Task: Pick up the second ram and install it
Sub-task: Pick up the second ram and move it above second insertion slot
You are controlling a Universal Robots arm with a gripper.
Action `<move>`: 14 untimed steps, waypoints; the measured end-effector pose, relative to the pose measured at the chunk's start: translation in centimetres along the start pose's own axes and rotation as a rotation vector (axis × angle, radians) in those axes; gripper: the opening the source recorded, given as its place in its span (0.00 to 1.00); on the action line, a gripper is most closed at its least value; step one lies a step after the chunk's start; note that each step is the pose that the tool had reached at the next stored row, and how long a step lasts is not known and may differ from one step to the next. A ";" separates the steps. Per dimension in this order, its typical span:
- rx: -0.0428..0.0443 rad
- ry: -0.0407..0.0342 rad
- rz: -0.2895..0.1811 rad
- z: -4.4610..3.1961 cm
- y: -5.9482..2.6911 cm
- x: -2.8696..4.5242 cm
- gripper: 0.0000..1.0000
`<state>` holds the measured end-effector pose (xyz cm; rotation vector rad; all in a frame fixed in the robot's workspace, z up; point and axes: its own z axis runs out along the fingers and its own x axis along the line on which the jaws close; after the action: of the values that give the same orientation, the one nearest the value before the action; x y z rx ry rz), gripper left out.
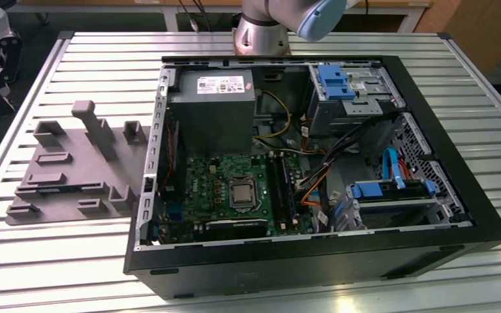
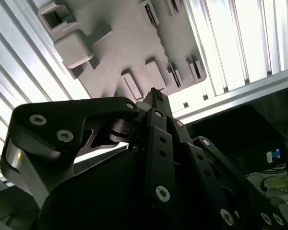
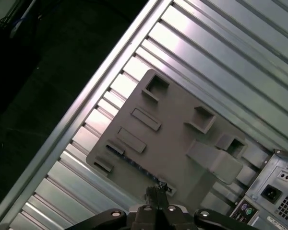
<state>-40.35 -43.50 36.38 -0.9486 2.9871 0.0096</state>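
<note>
Over the grey holder plate, on the exterior view's left of the open computer case, the claw hangs with its tips pressed together and nothing between them. The second ram is not yet lifted. It stands on its long edge in a narrow groove of the plate, seen in the first wrist view as a thin dark strip with blue-green glints. That upright seat looks deliberate: it leaves the top edge free for a pinch from above and holds the board in the attitude a slot needs. The claw's tips line up close to one end of the strip, above it and, as far as I can judge, apart from it. The plate lies flat on the slatted tabletop, just beside the case, which keeps the stick within short reach of the motherboard and its long black slots.
</note>
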 end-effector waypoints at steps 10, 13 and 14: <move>-0.0007 0.0003 -0.077 0.00 0.00 0.00 0.11; -0.0009 0.0004 -0.102 0.00 -0.01 0.00 0.11; -0.0010 0.0005 -0.110 0.00 -0.01 0.00 0.11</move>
<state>-40.35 -43.51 36.38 -1.1122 2.9306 0.0102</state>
